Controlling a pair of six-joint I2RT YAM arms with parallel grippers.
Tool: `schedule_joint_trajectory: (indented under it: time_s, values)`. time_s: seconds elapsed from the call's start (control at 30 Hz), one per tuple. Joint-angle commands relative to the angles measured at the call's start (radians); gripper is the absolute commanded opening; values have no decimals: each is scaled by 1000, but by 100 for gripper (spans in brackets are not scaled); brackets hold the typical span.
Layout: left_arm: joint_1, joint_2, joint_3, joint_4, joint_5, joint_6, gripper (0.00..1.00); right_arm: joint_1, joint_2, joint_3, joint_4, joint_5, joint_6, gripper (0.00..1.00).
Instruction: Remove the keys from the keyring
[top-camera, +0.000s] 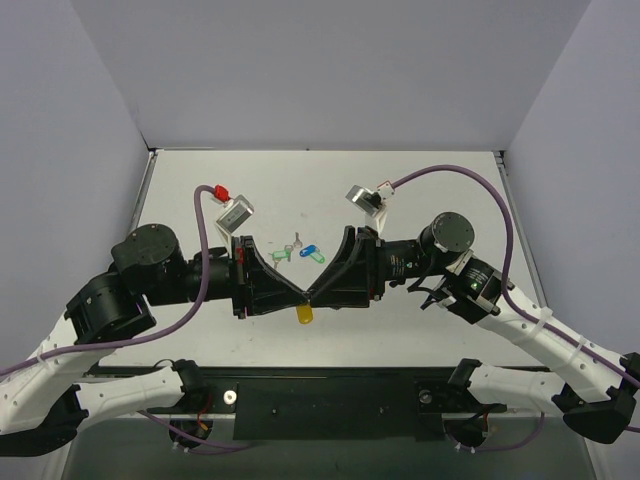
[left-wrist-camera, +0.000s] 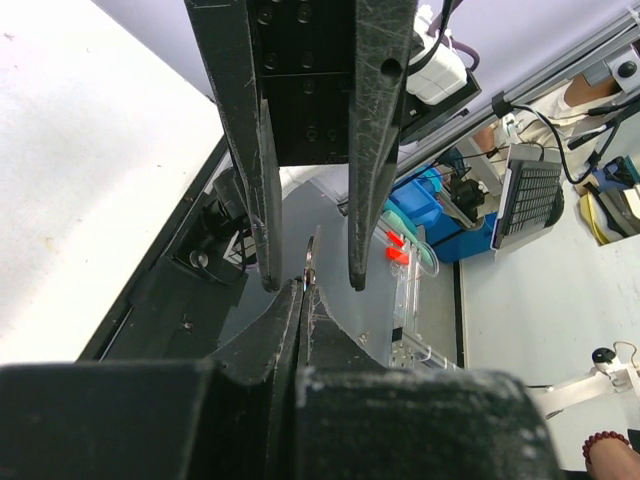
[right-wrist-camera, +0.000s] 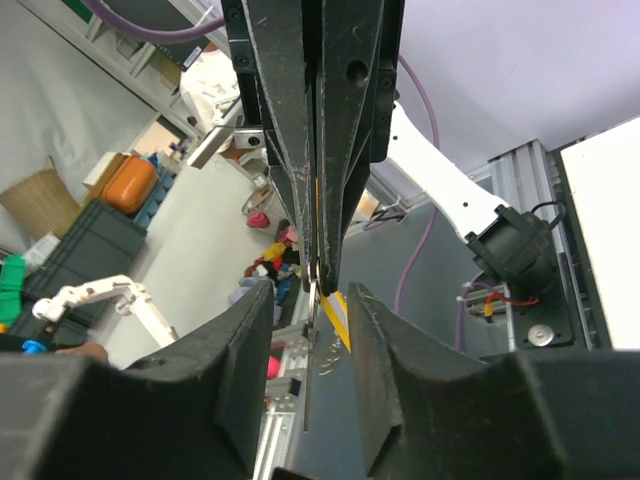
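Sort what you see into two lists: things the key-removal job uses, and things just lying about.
Job in hand: yellow keyring; left gripper; right gripper.
Lying about: green key tag; blue key tag.

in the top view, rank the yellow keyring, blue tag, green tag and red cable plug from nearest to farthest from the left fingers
1. yellow keyring, hanging right below the left gripper's fingers.
2. blue tag and green tag, on the table just beyond; too close to call.
3. red cable plug, far back left.
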Motion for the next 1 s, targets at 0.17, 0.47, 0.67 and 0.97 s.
schedule_joint_trajectory:
  time_s: [0.17, 0.47, 0.67, 0.97]
  values:
    - [0, -29, -1, 64, -49, -5, 0, 9, -9, 38, 52, 4, -13, 30]
    - [-1, -38, -11, 79, -53, -16, 0, 9, 2, 41, 61, 18, -2, 18]
    - [0, -38, -19, 87, -46, -20, 0, 9, 16, 50, 64, 26, -2, 26]
    - [0, -40, -24, 92, -46, -22, 0, 7, 22, 61, 61, 23, -2, 15]
